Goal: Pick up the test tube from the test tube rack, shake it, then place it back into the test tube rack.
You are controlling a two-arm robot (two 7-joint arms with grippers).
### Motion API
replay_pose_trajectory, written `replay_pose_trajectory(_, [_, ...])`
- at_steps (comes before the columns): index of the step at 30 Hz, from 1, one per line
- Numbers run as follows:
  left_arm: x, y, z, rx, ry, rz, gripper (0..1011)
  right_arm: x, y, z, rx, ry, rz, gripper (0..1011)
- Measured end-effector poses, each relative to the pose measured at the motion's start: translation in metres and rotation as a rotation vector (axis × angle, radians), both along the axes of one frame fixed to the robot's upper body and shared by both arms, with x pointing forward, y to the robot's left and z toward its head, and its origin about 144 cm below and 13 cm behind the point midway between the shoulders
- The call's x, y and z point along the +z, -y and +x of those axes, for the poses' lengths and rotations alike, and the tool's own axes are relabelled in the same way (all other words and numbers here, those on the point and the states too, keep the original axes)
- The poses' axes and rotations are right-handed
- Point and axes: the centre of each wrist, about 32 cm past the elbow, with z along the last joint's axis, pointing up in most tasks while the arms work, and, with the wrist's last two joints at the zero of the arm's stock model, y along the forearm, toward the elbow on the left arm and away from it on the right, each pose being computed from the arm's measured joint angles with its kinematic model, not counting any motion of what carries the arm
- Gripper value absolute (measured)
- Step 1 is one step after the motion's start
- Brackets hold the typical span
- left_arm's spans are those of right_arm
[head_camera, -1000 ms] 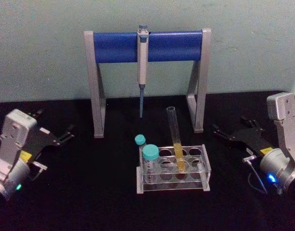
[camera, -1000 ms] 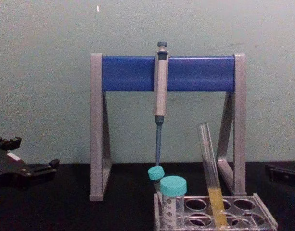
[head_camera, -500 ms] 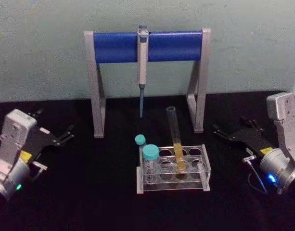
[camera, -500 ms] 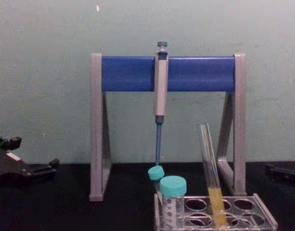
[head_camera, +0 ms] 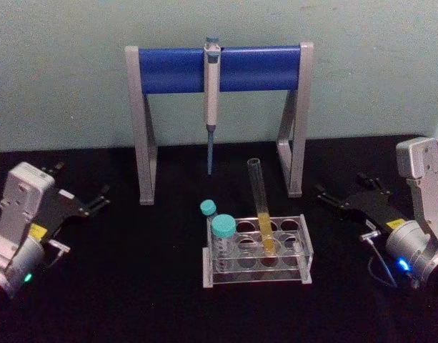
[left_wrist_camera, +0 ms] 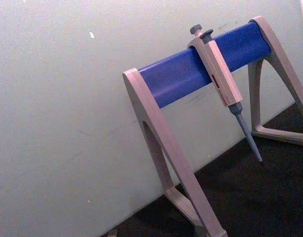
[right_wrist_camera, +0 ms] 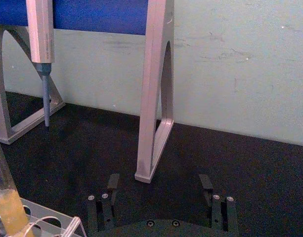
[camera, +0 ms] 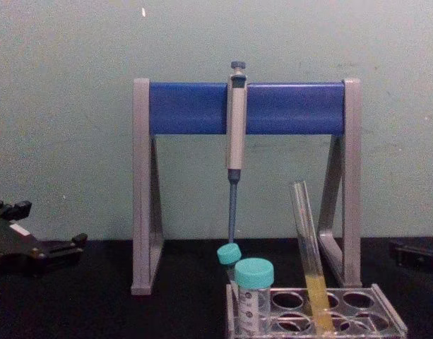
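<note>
The right tool [head_camera: 331, 199] rests low over the bench [head_camera: 133, 286], off to the right of the test tube rack [head_camera: 256, 252], its two dark fingers [right_wrist_camera: 113, 183] spread wide with nothing between them and touching nothing; in the right wrist view they point toward the right leg of the pipette stand [head_camera: 298, 118], with the corner of the rack just inside that view's edge. The left tool [head_camera: 97, 200] sits on the other side of the rack, farther from it, also released and empty, parked. Between them the test tube [head_camera: 260, 206] stands in a back-row hole of the rack, right of the middle, its yellow-orange liquid in the lower part; its long axis is close to upright, with the open mouth tilted a little toward the left and back. From the right tool the tube lies to the left and slightly nearer the robot, so the right arm looks the nearer one for the pick, reaching the bare glass above the rack's top plate. Two teal-capped tubes [head_camera: 223, 229] stand at the rack's left end, away from that path
</note>
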Motion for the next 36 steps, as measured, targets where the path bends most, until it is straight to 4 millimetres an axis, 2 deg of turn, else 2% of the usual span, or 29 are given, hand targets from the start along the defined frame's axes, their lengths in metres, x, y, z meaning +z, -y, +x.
replay_pose_trajectory(36, [0.0000,0.0000,0.0000,0.000,0.000,0.000,1001,0.0000,0.0000,0.0000,0.000,0.000,0.000,1000])
